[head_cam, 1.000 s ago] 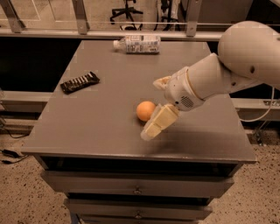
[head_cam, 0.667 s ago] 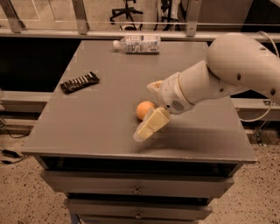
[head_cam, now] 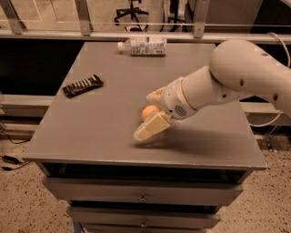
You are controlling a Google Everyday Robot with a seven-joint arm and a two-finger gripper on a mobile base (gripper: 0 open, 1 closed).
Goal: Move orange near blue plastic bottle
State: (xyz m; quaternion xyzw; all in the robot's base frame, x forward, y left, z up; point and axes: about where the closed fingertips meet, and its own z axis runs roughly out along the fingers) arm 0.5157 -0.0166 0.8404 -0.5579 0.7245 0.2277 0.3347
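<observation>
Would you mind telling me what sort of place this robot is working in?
Probably an office or lab: a grey drawer cabinet serves as table, and a wheeled office chair stands beyond the railing. The gripper is at the orange.

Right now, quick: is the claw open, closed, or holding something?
Claw: low over the table, right at the orange; it is still mostly open and closing, not yet shut on the orange.

One orange (head_cam: 147, 111) at the frame's centre, one blue plastic bottle (head_cam: 142, 46) at upper centre and one black packet (head_cam: 83, 85) at left lie on one table (head_cam: 100, 136). One gripper (head_cam: 144, 119) hangs at centre, right by the orange. Two drawer knobs (head_cam: 142, 198) show at the bottom.
</observation>
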